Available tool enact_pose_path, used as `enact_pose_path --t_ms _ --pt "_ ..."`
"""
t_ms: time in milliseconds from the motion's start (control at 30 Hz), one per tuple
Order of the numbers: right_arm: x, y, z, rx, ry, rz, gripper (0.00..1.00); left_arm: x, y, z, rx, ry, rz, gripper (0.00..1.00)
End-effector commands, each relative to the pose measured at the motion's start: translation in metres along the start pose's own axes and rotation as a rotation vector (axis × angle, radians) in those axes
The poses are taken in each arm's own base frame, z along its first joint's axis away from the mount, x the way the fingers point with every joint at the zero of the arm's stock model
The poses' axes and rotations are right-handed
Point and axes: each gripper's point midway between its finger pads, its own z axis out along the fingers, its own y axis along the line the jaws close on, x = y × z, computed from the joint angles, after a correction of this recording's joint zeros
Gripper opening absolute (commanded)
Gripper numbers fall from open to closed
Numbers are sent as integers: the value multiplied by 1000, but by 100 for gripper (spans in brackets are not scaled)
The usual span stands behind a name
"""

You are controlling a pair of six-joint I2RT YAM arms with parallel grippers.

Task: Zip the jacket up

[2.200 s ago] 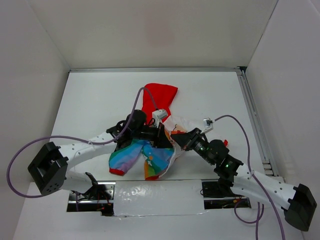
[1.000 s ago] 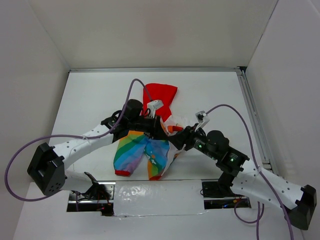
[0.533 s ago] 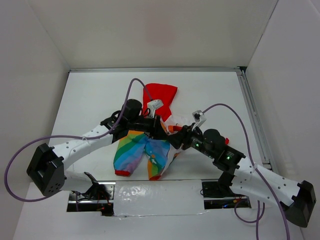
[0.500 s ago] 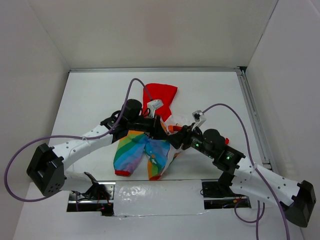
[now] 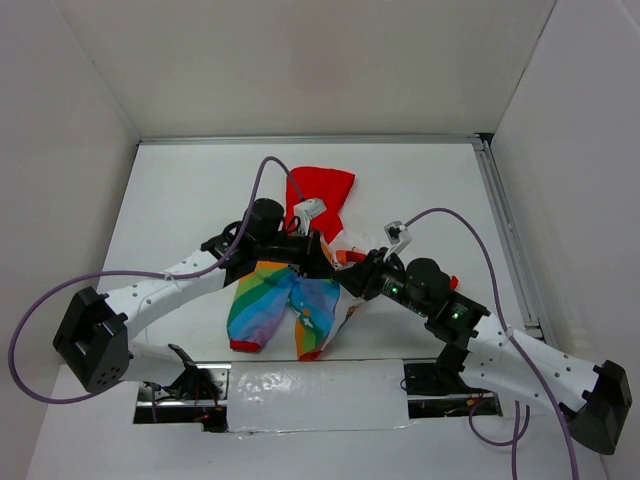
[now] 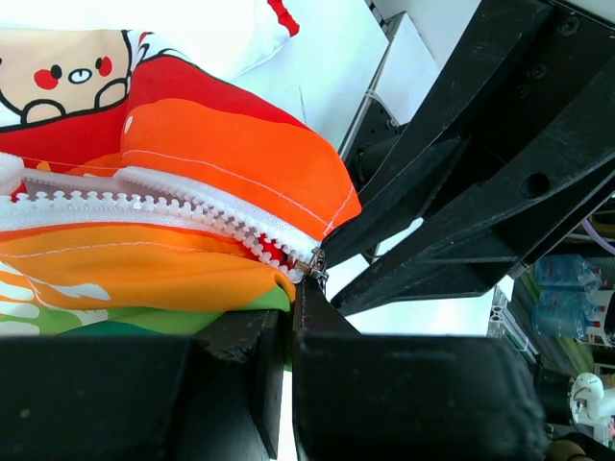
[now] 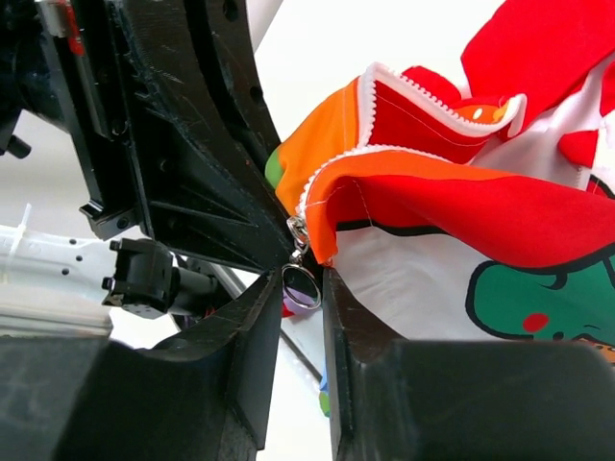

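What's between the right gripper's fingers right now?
The zipper's round pull tab, hanging off the jacket where its two zipper edges meet; the right wrist view shows it.

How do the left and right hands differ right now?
Left hand pinches nearly flat on the jacket at its hem; right hand has a wider gap, filled by the round zipper pull. Left hand grips fabric; right hand, seemingly, that pull. Both sit at one end of the zipper.

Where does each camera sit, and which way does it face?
Top external: high behind the robot, looking down at the table; left arm, right arm show.
Left wrist: on its arm, facing the jacket's zipper; own fingers below.
Right wrist: likewise, facing the zipper pull between its fingers.
Shared: both wrist views show the zipper's end.
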Motion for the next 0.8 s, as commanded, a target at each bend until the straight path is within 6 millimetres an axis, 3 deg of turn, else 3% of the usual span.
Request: enact_pose_path --t_ms 0,167,300,600,767 --pt "-1 11 1 -40 15 29 30 -16 -4 -4 -8 -66 25 0" --pt "1 12 0 -40 31 49 22 -17 4 -3 -48 -77 9 0" --pt "-2 12 1 -15 34 60 0 -16 6 -3 -53 -75 8 0" --pt "-19 24 -2 -8 15 74 0 -8 17 2 -78 -57 -5 0" --pt "-36 25 7 37 -44 173 0 3 17 1 -60 -34 -11 0"
